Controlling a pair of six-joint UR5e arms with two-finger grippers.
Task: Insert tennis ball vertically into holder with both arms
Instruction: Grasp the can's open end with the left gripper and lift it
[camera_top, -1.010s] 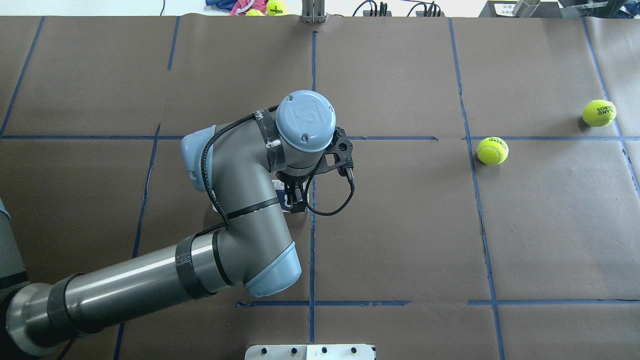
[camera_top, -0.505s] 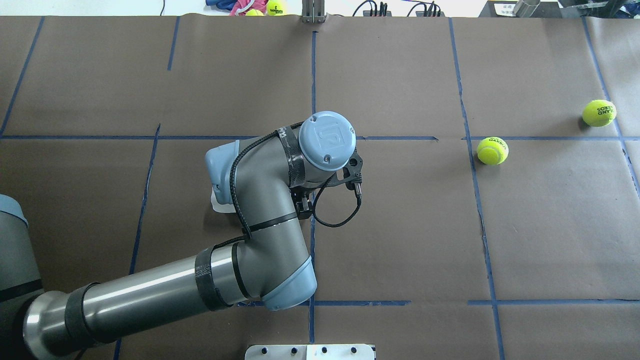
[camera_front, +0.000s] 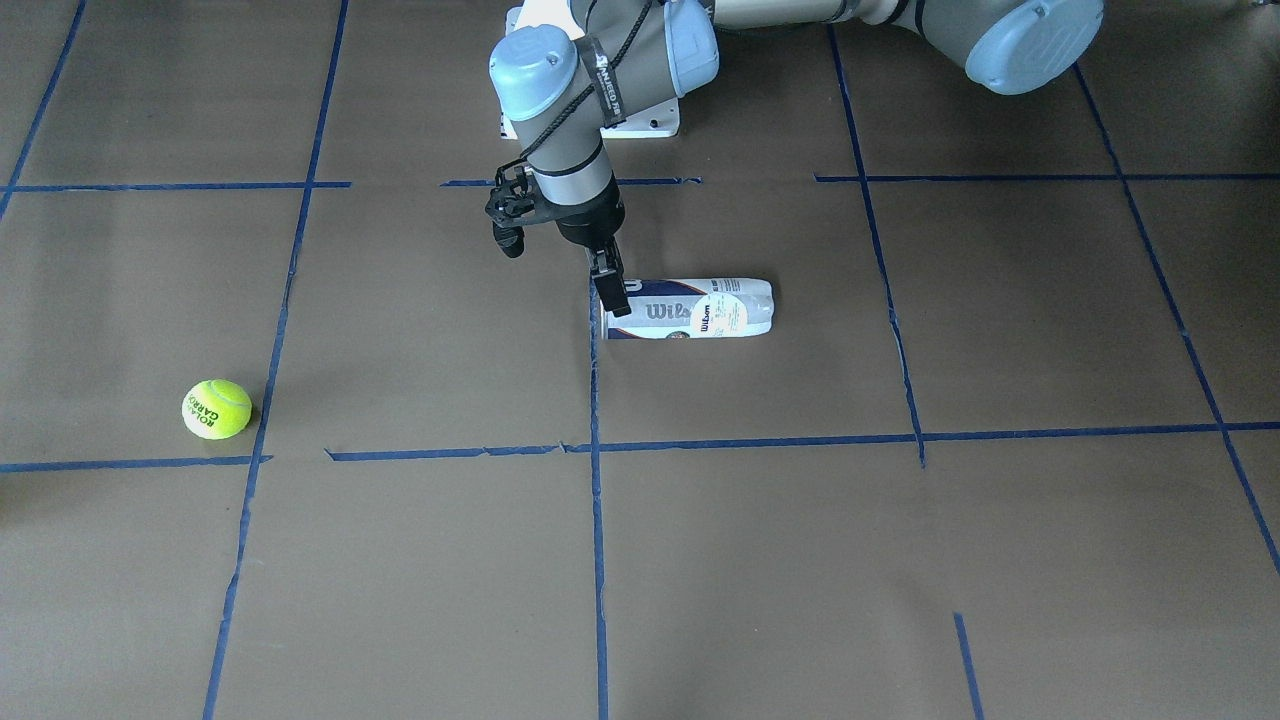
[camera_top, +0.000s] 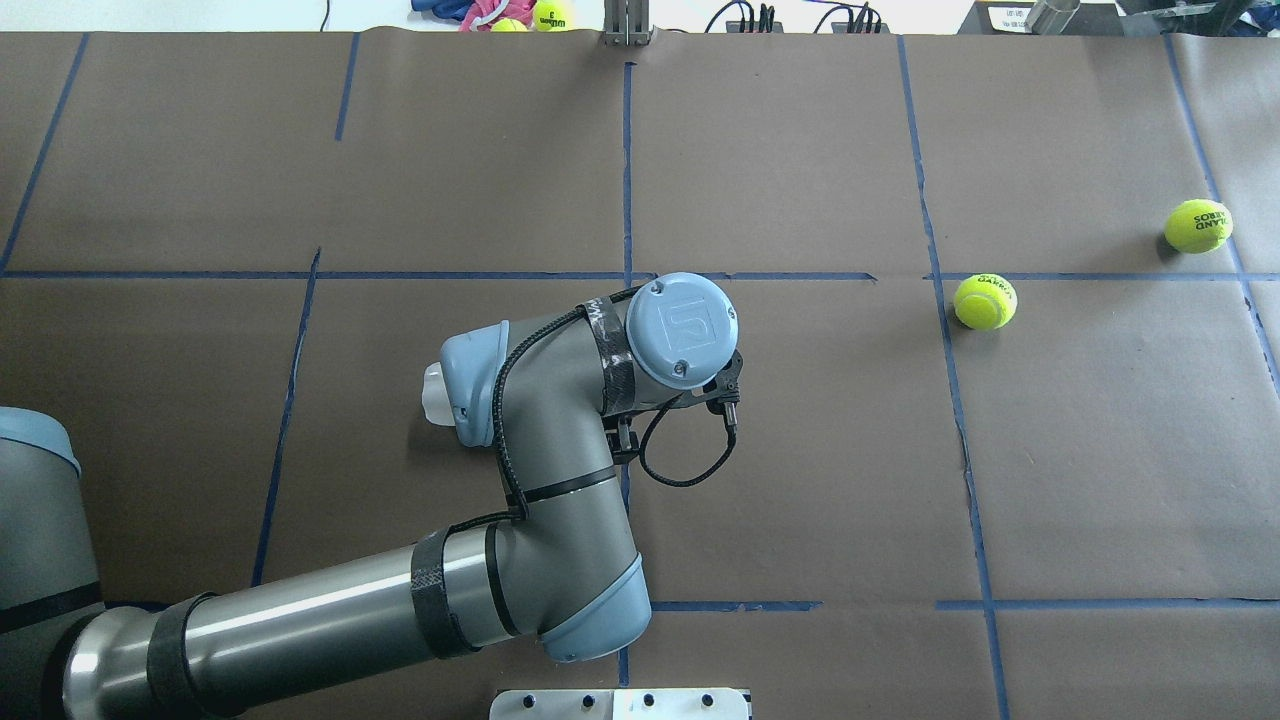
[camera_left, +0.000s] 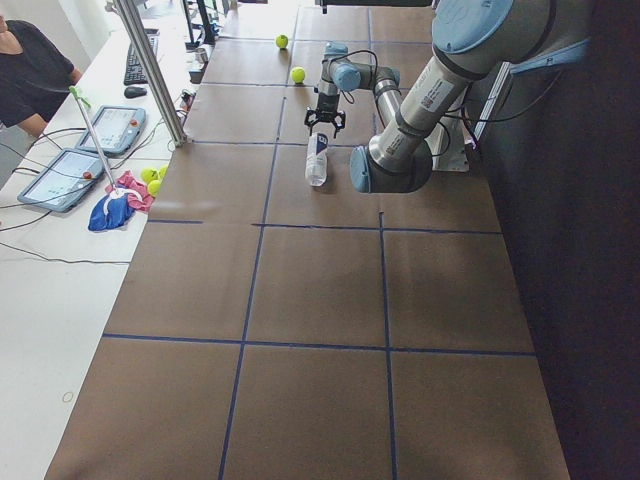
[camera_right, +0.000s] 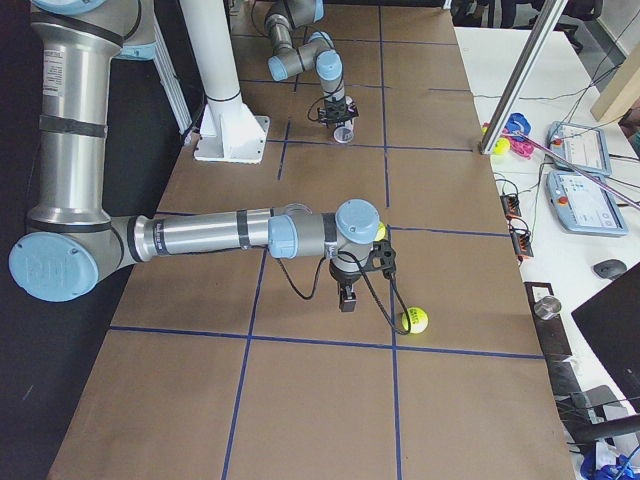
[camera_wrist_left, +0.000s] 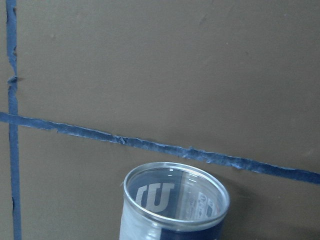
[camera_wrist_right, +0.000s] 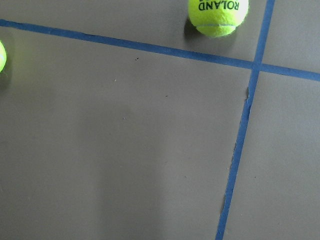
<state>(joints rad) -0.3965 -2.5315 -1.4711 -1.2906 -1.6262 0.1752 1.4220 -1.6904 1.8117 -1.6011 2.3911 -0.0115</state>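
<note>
The holder (camera_front: 700, 308), a clear can with a navy-and-white Wilson label, lies on its side near the table's middle. My left gripper (camera_front: 611, 297) points down at its open end and is open. The left wrist view shows the open mouth (camera_wrist_left: 175, 200) close below. In the overhead view my left arm hides all but the holder's closed end (camera_top: 436, 395). One tennis ball (camera_top: 985, 302) lies to the right, another tennis ball (camera_top: 1198, 225) farther right. My right gripper (camera_right: 347, 298) hangs above the table between these balls; I cannot tell if it is open.
Brown paper with blue tape lines (camera_top: 625, 180) covers the table. More balls and a cloth (camera_top: 500, 14) lie beyond the far edge. A metal post (camera_top: 626, 25) stands at the far edge. Tablets and cables lie on a side desk (camera_right: 580, 190).
My left arm's wrist has moved towards the robot and to the right, covering more of the holder. The two tennis balls have not moved.
</note>
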